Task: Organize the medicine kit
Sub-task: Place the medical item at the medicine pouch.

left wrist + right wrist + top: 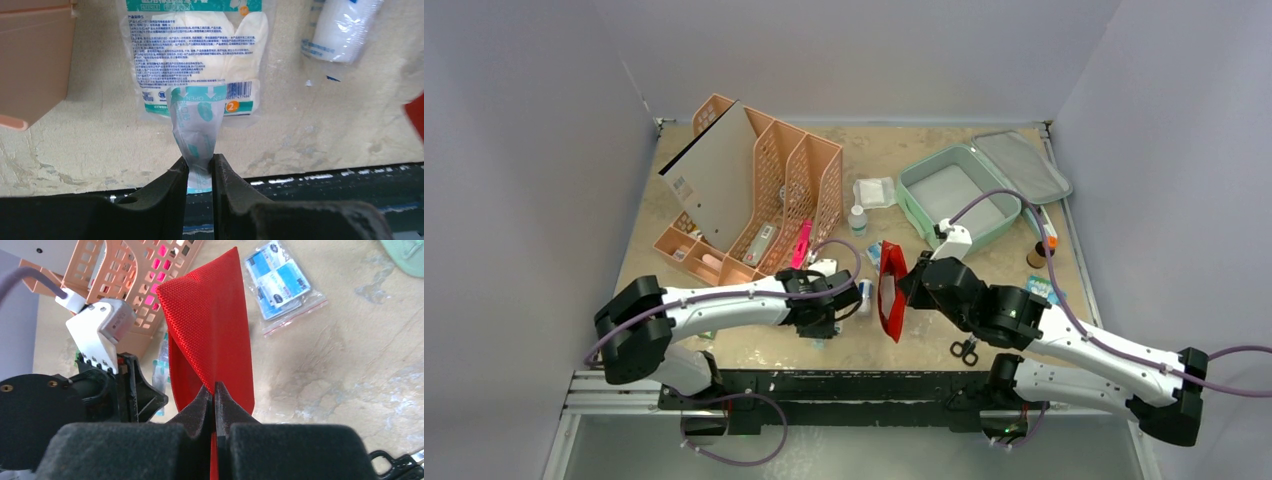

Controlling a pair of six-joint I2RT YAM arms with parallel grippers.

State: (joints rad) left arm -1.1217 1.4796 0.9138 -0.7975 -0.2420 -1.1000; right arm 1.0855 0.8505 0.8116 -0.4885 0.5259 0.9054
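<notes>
Our medicine kit [911, 203] lies lid-open at the far right of the desk [1014, 262], while nearer us the right hand [215, 395] is clamped on the upright red pouch [210, 325] and the left hand [200, 172] pinches a small narrow packet [195, 55], so we judge packing is in hand, and the next move calls for lifting that packet cleanly toward pouch or kit.

In the left wrist view the glove packet [195, 55] runs off the top edge, its print too small to read, and a white wrapped roll [340, 30] is cropped too — a red blur [416, 117] sits far right. The right wrist view catches only a corner of the medicine kit [407, 255] (top right); the red pouch [210, 335] disappears between the fingers of the right tool [215, 388]. From above, things in the rack [796, 180] are too small to identify.
</notes>
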